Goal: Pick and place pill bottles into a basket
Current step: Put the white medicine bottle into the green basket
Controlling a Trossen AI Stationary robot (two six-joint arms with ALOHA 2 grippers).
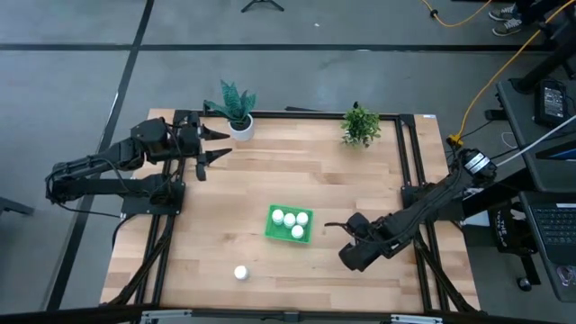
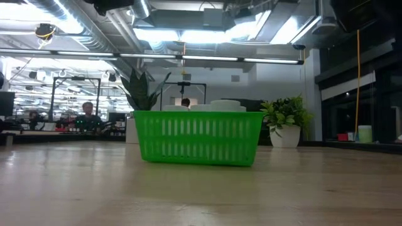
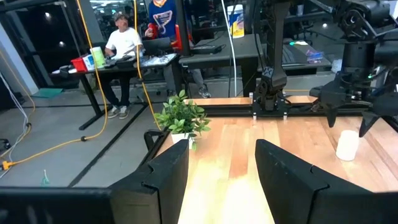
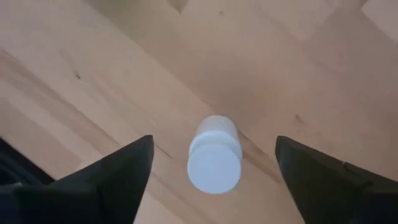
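The small bright green rectangular plastic basket [image 1: 290, 225] sits near the middle of the light wooden desk [image 1: 297, 171] and contains 4 small white capped pill bottles [image 1: 290, 220]. A 5th bottle [image 1: 241, 273] stands alone near the desk's front edge. The right pincer [image 1: 335, 226], just beside the basket, is released, its fingers [image 4: 112, 171] spread around a 6th bottle [image 4: 214, 155] without touching it. The left pincer [image 1: 222, 142] waits near the white-potted plant [image 1: 236, 110], fingers narrowly apart, grasping nothing.
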